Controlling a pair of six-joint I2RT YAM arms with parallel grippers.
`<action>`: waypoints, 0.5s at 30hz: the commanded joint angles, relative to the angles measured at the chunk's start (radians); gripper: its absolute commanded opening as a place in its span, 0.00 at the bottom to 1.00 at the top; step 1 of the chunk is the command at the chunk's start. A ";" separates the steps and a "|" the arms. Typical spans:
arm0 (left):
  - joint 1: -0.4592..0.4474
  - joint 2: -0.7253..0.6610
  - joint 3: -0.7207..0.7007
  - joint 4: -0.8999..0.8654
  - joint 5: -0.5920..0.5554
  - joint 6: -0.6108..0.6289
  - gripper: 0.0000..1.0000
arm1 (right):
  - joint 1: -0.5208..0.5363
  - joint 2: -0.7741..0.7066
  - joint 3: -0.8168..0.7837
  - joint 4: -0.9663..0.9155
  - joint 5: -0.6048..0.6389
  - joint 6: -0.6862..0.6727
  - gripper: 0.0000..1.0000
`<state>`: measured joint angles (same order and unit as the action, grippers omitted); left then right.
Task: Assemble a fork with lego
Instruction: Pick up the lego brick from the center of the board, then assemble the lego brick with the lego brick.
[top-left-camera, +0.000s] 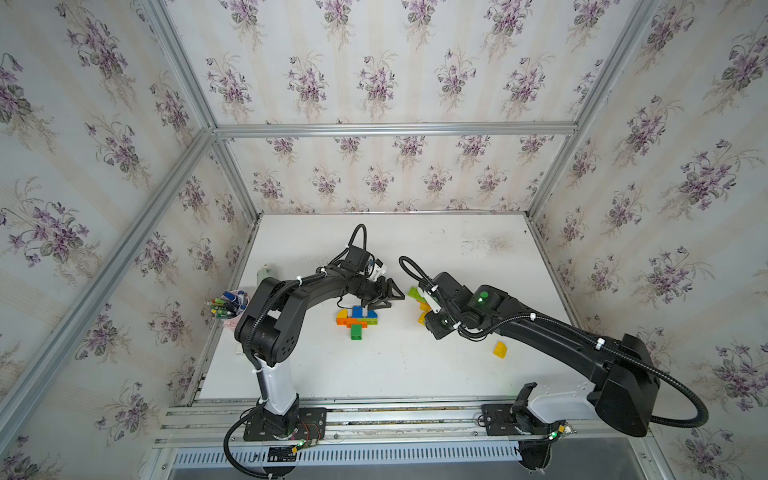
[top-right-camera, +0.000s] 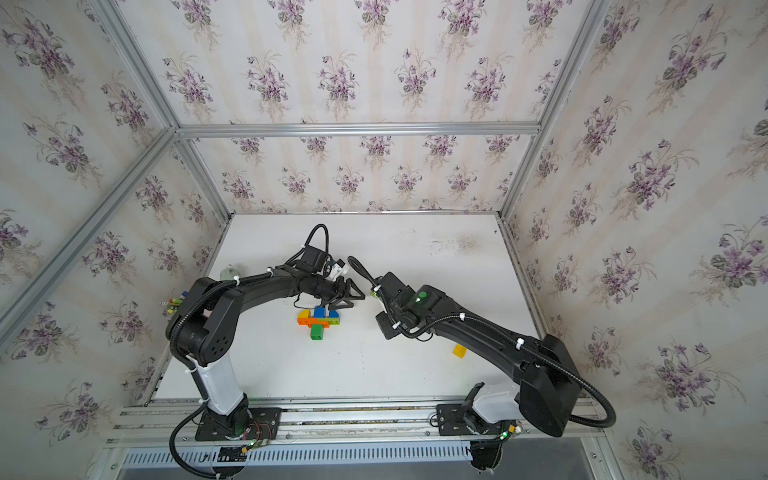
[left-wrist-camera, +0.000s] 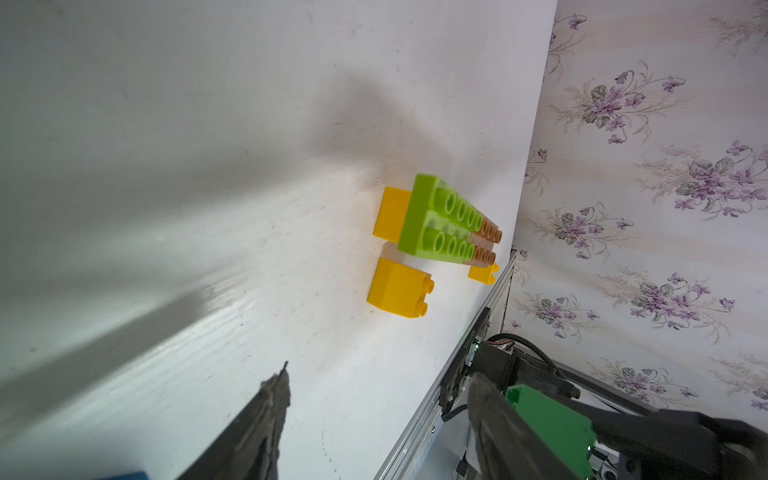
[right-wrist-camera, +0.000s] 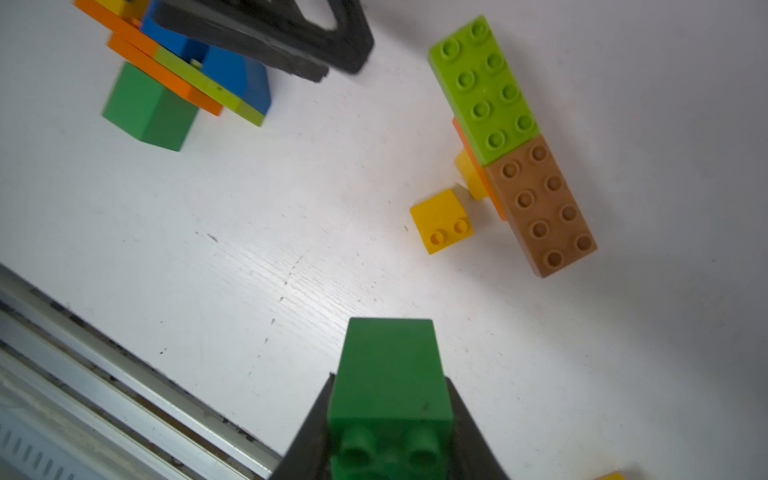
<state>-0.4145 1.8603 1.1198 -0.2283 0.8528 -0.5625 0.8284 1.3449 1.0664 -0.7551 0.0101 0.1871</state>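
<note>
Because the right gripper (right-wrist-camera: 390, 419) is squeezed tight on a dark green brick (right-wrist-camera: 390, 374) it looks ready to add, the left gripper (top-left-camera: 388, 296) waits with its fingers apart and empty just above the half-built fork (top-left-camera: 356, 319) on the white table (top-left-camera: 415, 365).

White table (top-left-camera: 415, 374): part-built brick cluster (top-left-camera: 356, 319) just under left gripper (top-left-camera: 388, 296); lime/brown plate stack (right-wrist-camera: 513, 141) w/ loose yellow brick (right-wrist-camera: 441, 221) ahead of right gripper (right-wrist-camera: 390, 415); another yellow brick (top-left-camera: 500, 349) beside right arm; pen cup (top-left-camera: 227, 308) by left arm.
</note>
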 joint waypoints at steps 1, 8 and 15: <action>0.003 0.003 0.017 0.001 0.005 0.008 0.70 | -0.044 0.003 0.061 0.012 -0.028 -0.116 0.19; 0.003 0.041 0.070 -0.009 0.032 -0.002 0.70 | -0.061 0.077 0.125 0.013 0.041 -0.250 0.34; -0.001 0.100 0.138 -0.008 0.064 -0.019 0.71 | -0.181 0.184 0.180 -0.004 -0.027 -0.401 0.26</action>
<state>-0.4145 1.9469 1.2373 -0.2359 0.8909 -0.5705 0.6724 1.5028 1.2221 -0.7486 0.0288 -0.1040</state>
